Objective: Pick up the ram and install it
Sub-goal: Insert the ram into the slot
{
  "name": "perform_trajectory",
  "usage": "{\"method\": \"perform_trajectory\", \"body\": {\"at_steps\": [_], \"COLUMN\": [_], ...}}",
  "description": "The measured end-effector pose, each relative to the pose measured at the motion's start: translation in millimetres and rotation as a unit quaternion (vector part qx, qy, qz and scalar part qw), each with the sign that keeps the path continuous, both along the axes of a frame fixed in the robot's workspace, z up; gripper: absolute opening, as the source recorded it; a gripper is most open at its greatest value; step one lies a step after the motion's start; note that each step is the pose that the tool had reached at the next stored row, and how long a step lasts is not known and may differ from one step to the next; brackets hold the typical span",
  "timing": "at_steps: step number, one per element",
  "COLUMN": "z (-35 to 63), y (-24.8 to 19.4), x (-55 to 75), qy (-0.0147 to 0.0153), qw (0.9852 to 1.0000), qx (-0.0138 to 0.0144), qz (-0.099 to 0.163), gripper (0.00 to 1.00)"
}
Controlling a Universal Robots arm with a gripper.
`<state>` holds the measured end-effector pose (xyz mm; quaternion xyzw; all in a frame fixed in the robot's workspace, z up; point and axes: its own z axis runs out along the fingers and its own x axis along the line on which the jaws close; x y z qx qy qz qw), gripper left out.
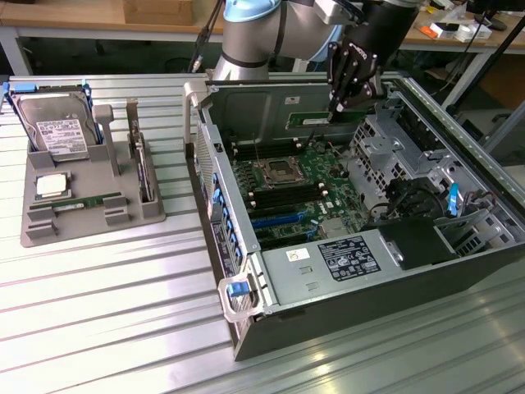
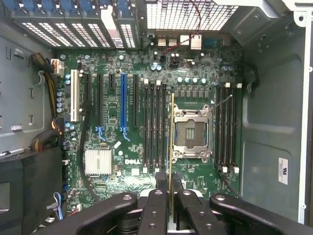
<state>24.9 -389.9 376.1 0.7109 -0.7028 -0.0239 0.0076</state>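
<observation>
The gripper (image 1: 340, 103) hangs over the open case (image 1: 344, 316) in the upper middle of the exterior view, fingers (image 2: 157, 203) nearly closed and pinching the ram (image 1: 316, 121) near its middle. The green stick juts level to both sides of the fingers, in the air above the motherboard (image 1: 295, 185) and in front of the case's far wall. In the wrist view the gripper (image 2: 171, 198) holds the ram (image 2: 171, 142) edge-on, a thin line over the board between the bank of slots (image 2: 154, 127) and the empty socket (image 2: 190, 133).

The case lies on its side on a ribbed aluminium table (image 1: 107, 328), whose grooves run across the frame and catch the light. At the exterior view's left a grey tray (image 1: 33, 234) sits on the same table, carrying a hard drive (image 1: 59, 131), a silver chip (image 1: 51, 185) and a second stick (image 1: 86, 201). Behind, along the top edge, a wooden bench (image 1: 66, 12) on metal legs runs across the room, with cables hanging down by the arm's base
</observation>
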Motion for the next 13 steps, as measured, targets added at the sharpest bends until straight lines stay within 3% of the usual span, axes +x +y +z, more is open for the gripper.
{"method": "perform_trajectory", "body": {"at_steps": [13], "z": [-8.9], "y": [0.0], "x": [0.0], "qy": [0.0000], "qw": [1.0000], "qx": [0.0000], "qz": [0.000], "gripper": [0.14]}}
